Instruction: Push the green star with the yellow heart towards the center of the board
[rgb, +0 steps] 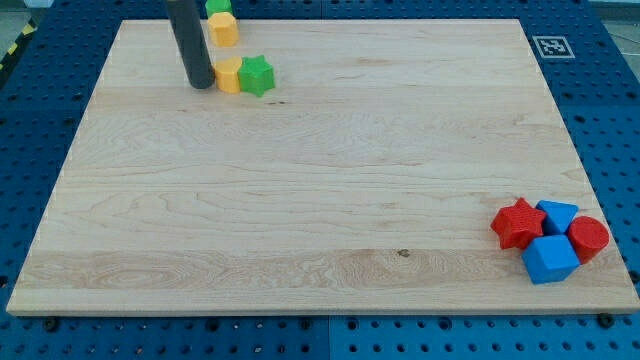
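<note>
**Heart and star lined up near the board's top-left; push barely begun**

Wooden board (320, 200) on a blue perforated bench fills the view, with a printed marker (551, 46) at its top-right corner.

1. Locate the tip (200, 84). You see the dark rod coming down from the view's top edge and ending just left of the yellow heart (229, 75), touching it or nearly so; the gap cannot be resolved. The arm carries no claw, so there is nothing to report as released, clenched or grasping: the rod only pushes.

2. Locate the task blocks. The heart sits directly against the left side of the green star (257, 75). Both lie near the top-left of the board, well apart from its center.

3. Note the bystanders. A second yellow block (223, 29) with a green block (219, 6) above it stands at the top edge, just above the pair. A cluster of two red and two blue blocks (550, 240) sits at the bottom-right, far from the work.

4. Assess progress. Tip, heart and star form a row running left to right, so the chain is set. Almost all travel remains: the star must go right and well down the view. Judged from this layout, a straight rightward push would skim along the top; you likely need to come at the heart from the upper left.
</note>
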